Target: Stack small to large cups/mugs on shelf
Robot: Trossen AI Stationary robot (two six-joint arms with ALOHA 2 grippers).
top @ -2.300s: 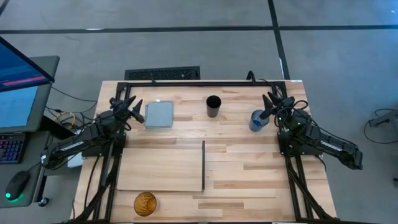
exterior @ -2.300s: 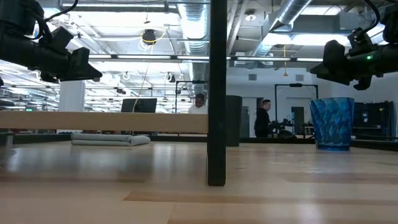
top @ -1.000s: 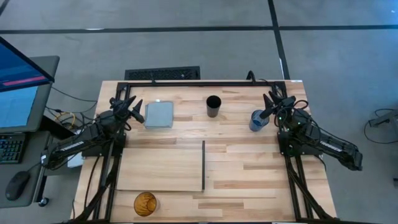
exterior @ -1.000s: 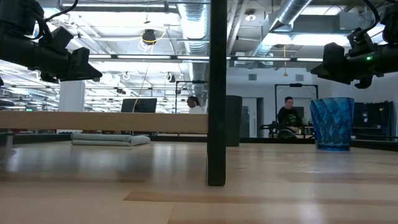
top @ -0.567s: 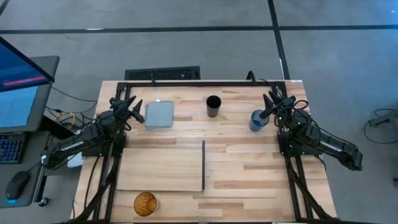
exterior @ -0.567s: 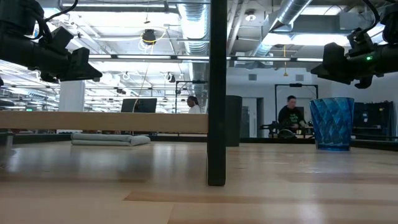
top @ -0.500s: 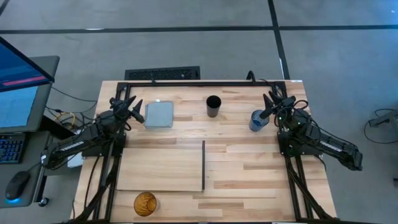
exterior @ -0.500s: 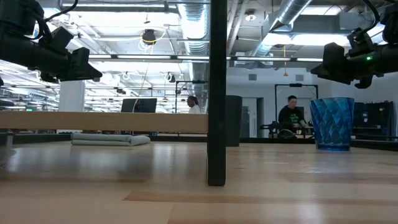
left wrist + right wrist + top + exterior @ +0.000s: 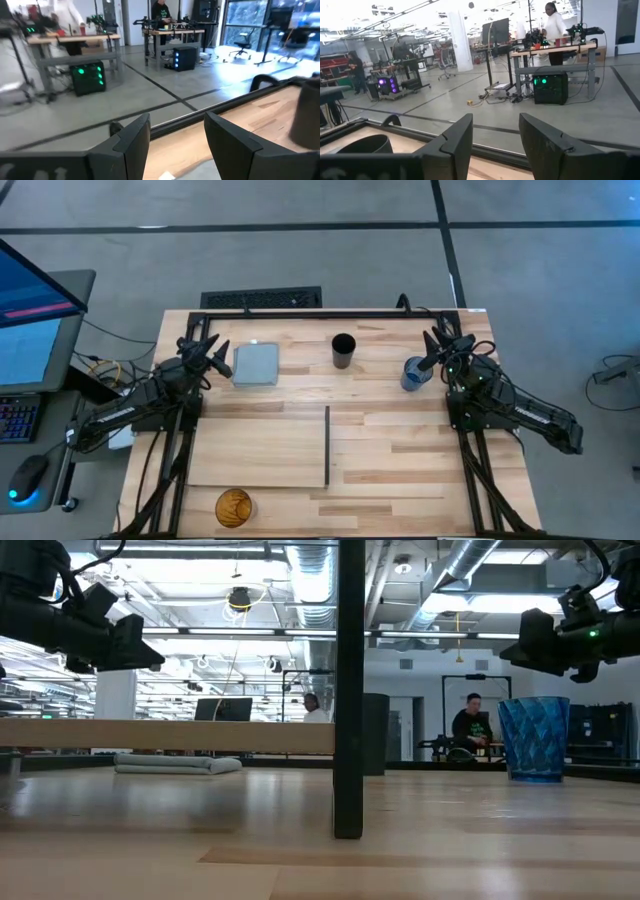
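The left gripper (image 9: 212, 352) is hovering above the far-left part of the table (image 9: 400, 450) with its fingers (image 9: 132, 140) standing apart and nothing between them, just beside the left edge of a grey-blue square pad (image 9: 256, 364). The right gripper (image 9: 432, 352) is hanging over the far-right part of the table, its fingers (image 9: 457, 137) also parted and empty, right above the blue cup (image 9: 414, 373), which is standing upright on the tabletop. Between the two grippers, near the far edge, the black cup (image 9: 343, 350) is standing upright on its own, well apart from both. The shelf (image 9: 260, 446), a pale board with a black strip along its right end, is standing nearer the front on the left half of the table, with no cup on it. The amber cup (image 9: 234, 506) is sitting at the near edge, just in front of the shelf. In the room beyond the table, a person (image 9: 467, 730) is sitting at a desk.
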